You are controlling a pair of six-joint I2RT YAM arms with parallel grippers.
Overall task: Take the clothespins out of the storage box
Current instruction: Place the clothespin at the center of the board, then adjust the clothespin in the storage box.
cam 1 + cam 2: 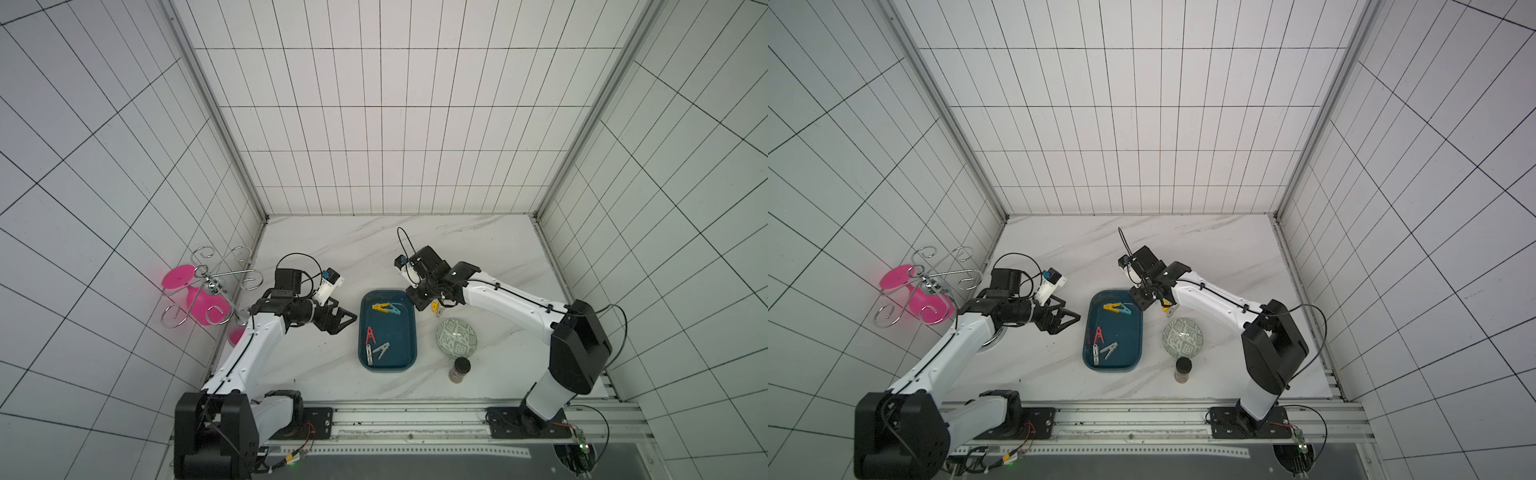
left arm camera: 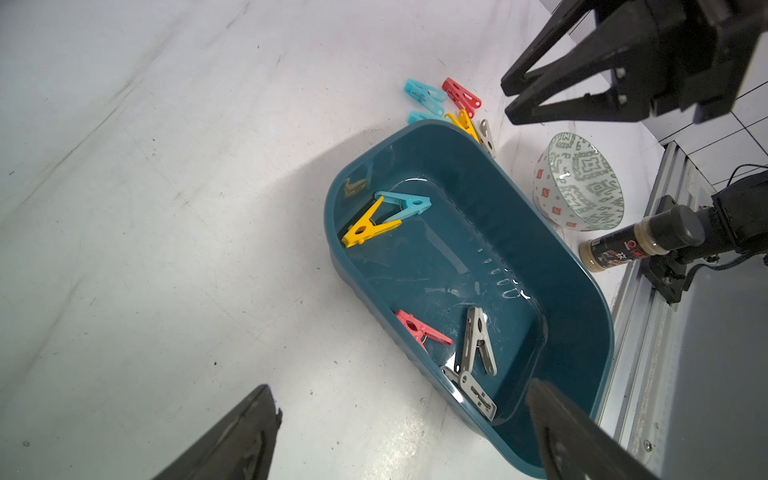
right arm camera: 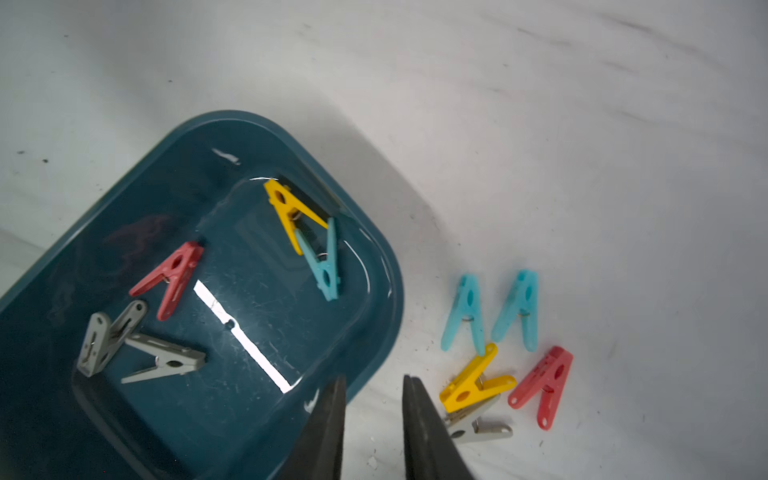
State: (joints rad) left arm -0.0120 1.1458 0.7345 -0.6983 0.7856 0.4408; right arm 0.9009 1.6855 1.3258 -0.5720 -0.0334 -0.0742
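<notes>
Right wrist view: the right gripper [image 3: 374,380] hangs slightly parted, apparently empty, by the storage box [image 3: 376,266] corner. Five clothespins [image 3: 291,212] lie inside, five more just outside. The left gripper [image 1: 345,323] gapes wide, empty.

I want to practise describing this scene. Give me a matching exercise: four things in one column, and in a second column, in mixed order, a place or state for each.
Things
1. two grey clothespins
2. two light blue clothespins, side by side
3. green-white bowl
4. left gripper

Places or states
A. lying on the table next to a red clothespin
B. lying inside the storage box
C. wide open, holding nothing
D. standing beside the dark-lidded jar

Pairs: 1-B, 2-A, 3-D, 4-C
</notes>
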